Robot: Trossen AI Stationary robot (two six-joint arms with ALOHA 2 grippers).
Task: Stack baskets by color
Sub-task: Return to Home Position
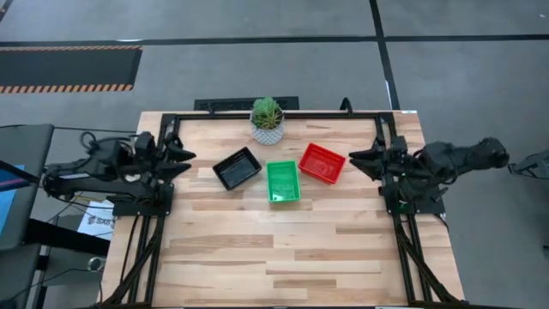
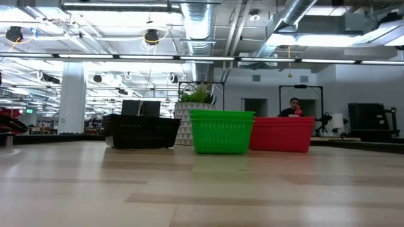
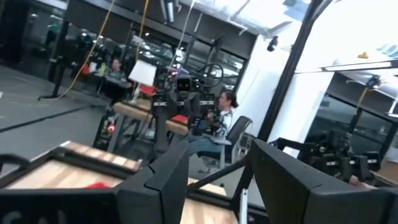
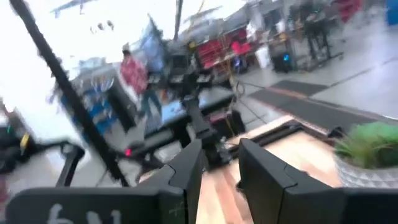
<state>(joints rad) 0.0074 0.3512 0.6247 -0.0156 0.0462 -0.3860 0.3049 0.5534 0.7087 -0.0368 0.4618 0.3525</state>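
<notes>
A plant (image 1: 267, 120) stands behind the black stack (image 1: 238, 168), green stack (image 1: 283, 181) and red stack (image 1: 322, 163). The left gripper (image 1: 187, 162) and right gripper (image 1: 353, 161) flank them, fingers slightly apart.

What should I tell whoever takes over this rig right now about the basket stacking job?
Left gripper: open, empty, at the left edge of the table. Right gripper: open, empty, at the right edge. Baskets sit in three piles near the plant: black pile, green pile, red pile, side by side, no loose baskets showing. Sorting looks done; only parking the arms seems left.
</notes>
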